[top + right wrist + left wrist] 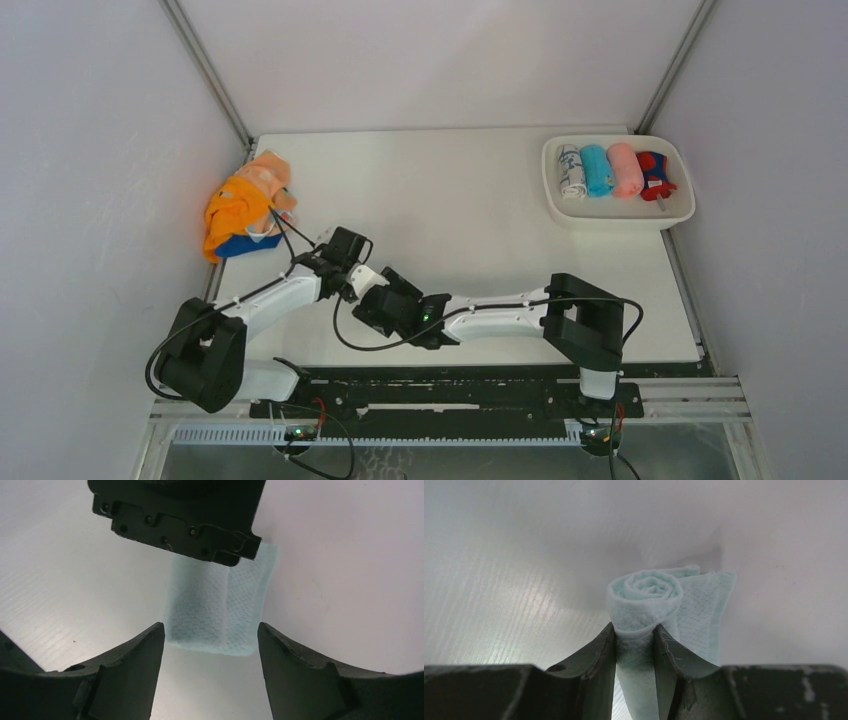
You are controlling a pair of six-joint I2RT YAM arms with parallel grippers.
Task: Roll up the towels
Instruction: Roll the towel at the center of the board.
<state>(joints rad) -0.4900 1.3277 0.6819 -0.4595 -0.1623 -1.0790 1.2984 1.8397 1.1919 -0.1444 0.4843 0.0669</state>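
On the table [480, 200] — left end effector [634, 630] pinches mint towel [646, 592] (part-rolled).

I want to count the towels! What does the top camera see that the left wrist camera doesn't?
Only the top view shows the white tray holding four rolled towels, and the loose towel pile at the far left. Only the left wrist view shows the mint towel, rolled into a spiral and pinched between the fingers. Both show the left gripper and the white table.

White oval tray [620, 216] on table [450, 200]
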